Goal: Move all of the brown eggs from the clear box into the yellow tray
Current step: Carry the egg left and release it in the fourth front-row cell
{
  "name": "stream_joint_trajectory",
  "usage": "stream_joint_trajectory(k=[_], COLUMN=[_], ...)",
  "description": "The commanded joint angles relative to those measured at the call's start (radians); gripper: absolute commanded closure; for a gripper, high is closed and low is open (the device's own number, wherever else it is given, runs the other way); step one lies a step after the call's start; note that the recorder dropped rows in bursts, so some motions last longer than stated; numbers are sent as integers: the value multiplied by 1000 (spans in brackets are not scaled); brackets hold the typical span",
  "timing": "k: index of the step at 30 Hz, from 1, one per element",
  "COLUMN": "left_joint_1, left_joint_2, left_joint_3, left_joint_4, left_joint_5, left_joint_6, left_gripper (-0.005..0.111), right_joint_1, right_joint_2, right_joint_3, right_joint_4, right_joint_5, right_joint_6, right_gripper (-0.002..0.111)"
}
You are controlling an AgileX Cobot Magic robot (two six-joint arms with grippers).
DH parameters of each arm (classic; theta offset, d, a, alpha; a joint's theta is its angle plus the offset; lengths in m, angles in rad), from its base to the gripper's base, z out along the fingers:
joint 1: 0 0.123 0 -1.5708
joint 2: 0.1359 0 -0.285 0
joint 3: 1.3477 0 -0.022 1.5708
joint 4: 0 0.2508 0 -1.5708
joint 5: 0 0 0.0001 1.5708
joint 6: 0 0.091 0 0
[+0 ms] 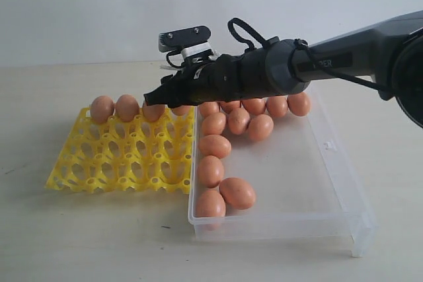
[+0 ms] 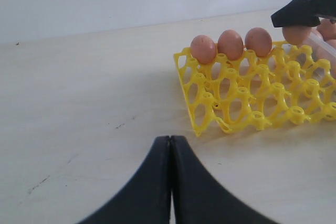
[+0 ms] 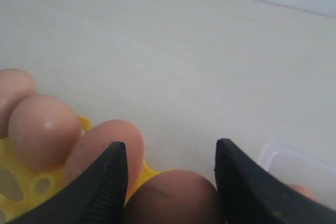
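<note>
Between the right jaws sits a brown egg [image 3: 170,198].

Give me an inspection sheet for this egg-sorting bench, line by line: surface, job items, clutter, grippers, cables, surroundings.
Surface: pale table, a few faint dark marks.
Job's things: yellow tray holds three brown eggs in its far row; twelve more eggs lie in the clear box.
Clutter: nothing seen.
Grippers: right gripper closed on a fourth egg at the tray's far row; left gripper shut, empty, over bare table.
Cables: black cable looped on the right arm.
Surroundings: plain pale wall.
</note>
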Motion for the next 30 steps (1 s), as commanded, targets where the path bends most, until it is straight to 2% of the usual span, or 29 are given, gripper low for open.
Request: stream_joint_trajectory(k=[1,13,15,20,22,24,30], left_joint_1=[-4,-4,-4,-4,-4,-4,-4], left_joint_2=[-6,-6,-6,-6,-6,-6,-6], left_joint_3=[-4,-4,-4,-4,-4,-4,-4], left_joint_4=[2,2,2,2,2,2,2], left_joint_5=[-8,-8,-8,-8,-8,-8,-8], left_joint_6=[0,0,0,0,0,0,0], left_gripper=[107,107,107,107,107,107,107], right_joint_1=[1,7,7,7,7,7,7], right_joint_2=[-1,0,0,-2,-9,-17,-41], right_joint_3=[-3,-3,-3,-3,-3,-3,-3], right_joint_4=[-7,-7,-7,-7,-7,-7,-7], right_joint_5=[-36,-17,-2,1,-1,-1,15], right_joint_6=[4,12,12,12,12,12,12], right_gripper=[108,107,100,59,48,45,45])
